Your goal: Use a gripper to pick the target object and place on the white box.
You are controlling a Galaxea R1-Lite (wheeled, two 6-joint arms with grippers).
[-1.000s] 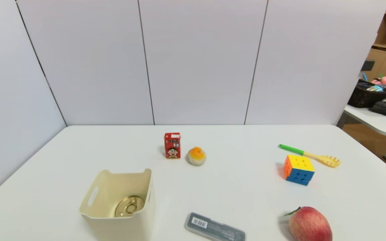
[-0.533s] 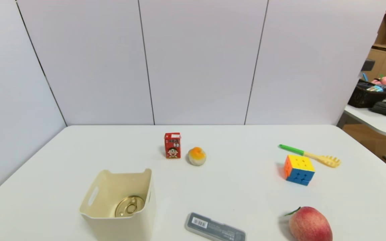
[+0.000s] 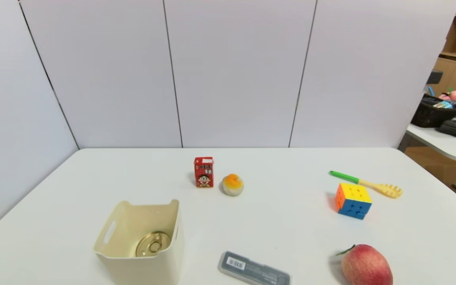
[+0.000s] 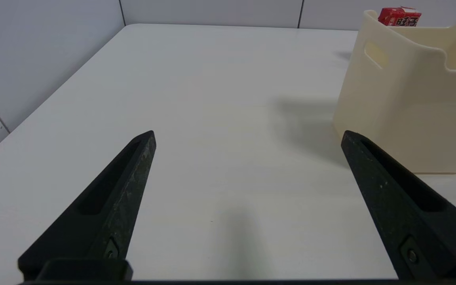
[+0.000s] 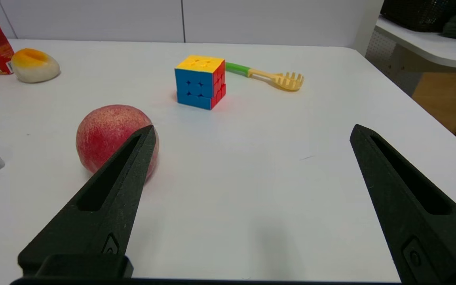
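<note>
A cream-white box (image 3: pixel 141 239) with handle slots stands at the table's front left, and a gold-lidded can (image 3: pixel 152 243) lies inside it. Neither gripper shows in the head view. In the left wrist view, my left gripper (image 4: pixel 247 134) hangs open over bare table, with the box (image 4: pixel 410 95) just beyond its one finger. My right gripper (image 5: pixel 253 132) is open too, low over the table's front right, with nothing between its fingers. A red peach (image 5: pixel 111 136) sits right beside one of its fingers.
On the table lie a red drink carton (image 3: pixel 204 171), an orange-topped bun (image 3: pixel 232 185), a colour cube (image 3: pixel 353 200), a green-handled yellow pasta fork (image 3: pixel 366 184), a grey pencil case (image 3: pixel 253 268) and the peach (image 3: pixel 365 264). A side table (image 3: pixel 445 142) with a dark basket stands far right.
</note>
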